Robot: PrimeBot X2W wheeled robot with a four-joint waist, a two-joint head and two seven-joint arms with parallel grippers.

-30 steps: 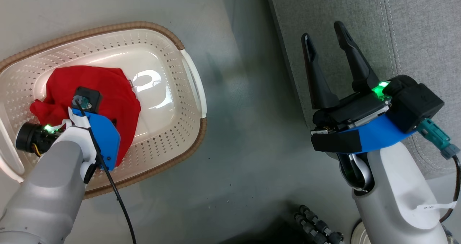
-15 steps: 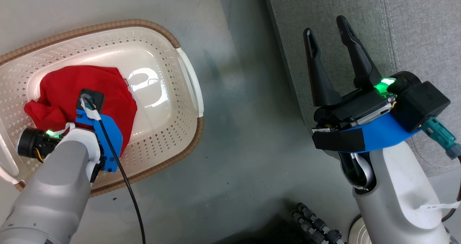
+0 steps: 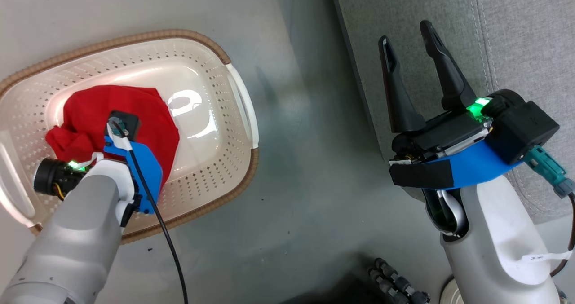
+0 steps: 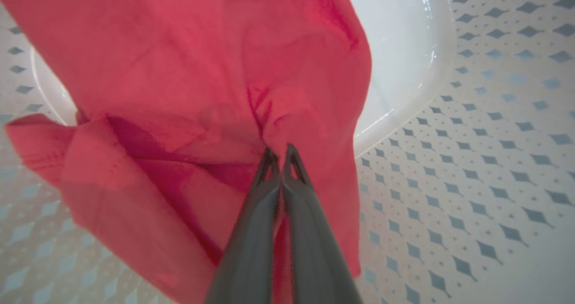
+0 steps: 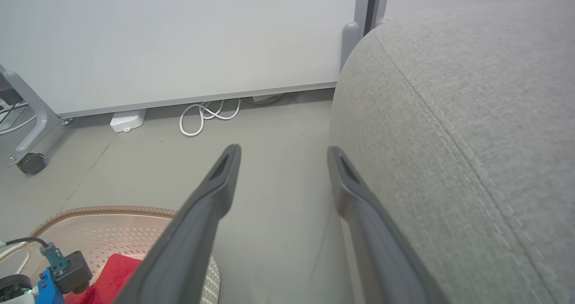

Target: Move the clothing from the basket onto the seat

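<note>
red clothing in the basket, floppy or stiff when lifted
Probably floppy: the red clothing drapes in folds around the shut left gripper. Likely light, since it looks thin. Hanging edges may drag on the basket.

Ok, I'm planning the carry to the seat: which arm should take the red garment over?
Left. The left hand is shut on the garment in the basket; the right hand is open and empty by the seat.

There was one basket (image 3: pixel 148 52), one red garment (image 3: pixel 148 111), one grey seat (image 3: pixel 516 25), and two grippers: the left gripper (image 4: pixel 280 150) and the right gripper (image 3: pixel 404 32).
</note>
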